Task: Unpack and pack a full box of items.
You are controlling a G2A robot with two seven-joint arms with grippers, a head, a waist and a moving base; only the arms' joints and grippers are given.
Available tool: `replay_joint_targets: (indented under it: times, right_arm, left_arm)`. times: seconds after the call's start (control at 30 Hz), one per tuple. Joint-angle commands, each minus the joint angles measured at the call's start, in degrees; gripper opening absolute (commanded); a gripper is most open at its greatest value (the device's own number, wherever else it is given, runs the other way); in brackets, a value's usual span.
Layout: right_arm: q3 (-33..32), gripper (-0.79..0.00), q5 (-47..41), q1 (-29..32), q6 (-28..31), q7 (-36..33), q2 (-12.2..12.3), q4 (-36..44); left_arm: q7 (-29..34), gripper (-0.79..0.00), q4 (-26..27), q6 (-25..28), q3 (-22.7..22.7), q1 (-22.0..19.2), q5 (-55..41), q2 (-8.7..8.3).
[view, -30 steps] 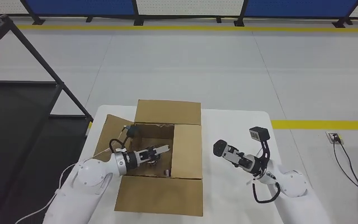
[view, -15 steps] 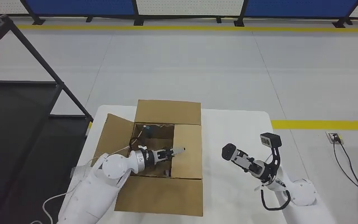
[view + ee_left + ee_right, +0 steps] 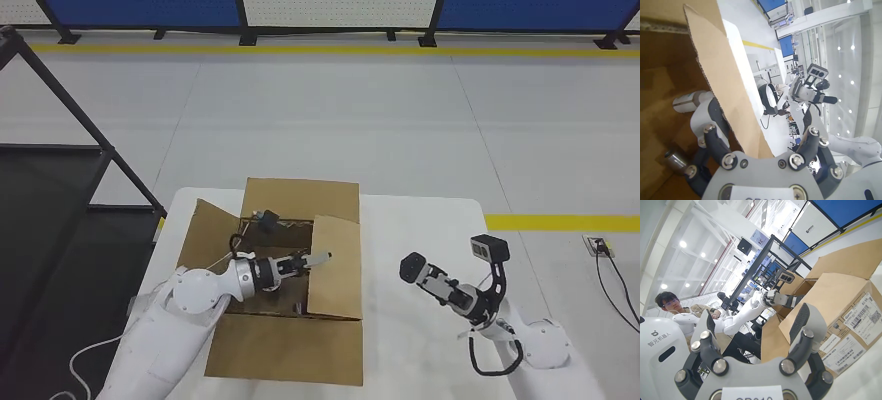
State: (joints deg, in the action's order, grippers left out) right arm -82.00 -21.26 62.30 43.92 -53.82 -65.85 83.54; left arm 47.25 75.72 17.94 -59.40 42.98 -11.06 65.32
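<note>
An open cardboard box (image 3: 285, 350) stands on the white table (image 3: 420, 230). My left gripper (image 3: 310, 260) is at the box's right-hand flap (image 3: 335, 270), which is tilted up. In the left wrist view the left gripper (image 3: 761, 111) is open and straddles that flap (image 3: 730, 91), one finger inside the box and one outside. A white bottle (image 3: 685, 102) and a metal cylinder (image 3: 675, 161) lie inside the box. My right gripper (image 3: 413, 268) hovers open over the table to the right of the box, and its right wrist view (image 3: 755, 321) shows nothing between the fingers.
A black metal frame (image 3: 80, 150) stands to the left of the table. The box's right side (image 3: 857, 323) carries paper labels. Bare table lies between the box and the right arm.
The left gripper moved right across the box opening to the right-hand flap, and that flap rose from flat to tilted. The right arm drew back to the right.
</note>
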Motion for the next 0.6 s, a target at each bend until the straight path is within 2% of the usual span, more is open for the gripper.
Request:
replay_joint_targets:
  times: [0.0,0.17,0.27,0.57]
  right_arm:
    - [-0.58,0.0,-0.57,0.19,0.29,0.23,0.16,-0.21]
    - [-3.07,0.0,-3.0,1.71,2.1,0.94,0.68,-0.38]
    - [-4.83,0.0,-4.69,3.05,3.2,0.71,1.07,-0.49]
    - [-10.39,0.0,-9.04,7.14,5.76,-0.31,2.28,-1.92]
  left_arm:
    - [-1.04,0.0,2.7,-0.12,-0.42,0.85,0.48,-0.08]
    - [-4.82,0.0,7.79,-1.63,0.96,1.66,1.8,0.46]
    - [-6.68,0.0,8.81,-3.59,3.13,0.65,2.54,1.2]
    - [-12.83,0.0,4.93,-5.32,12.21,-4.88,3.61,4.95]
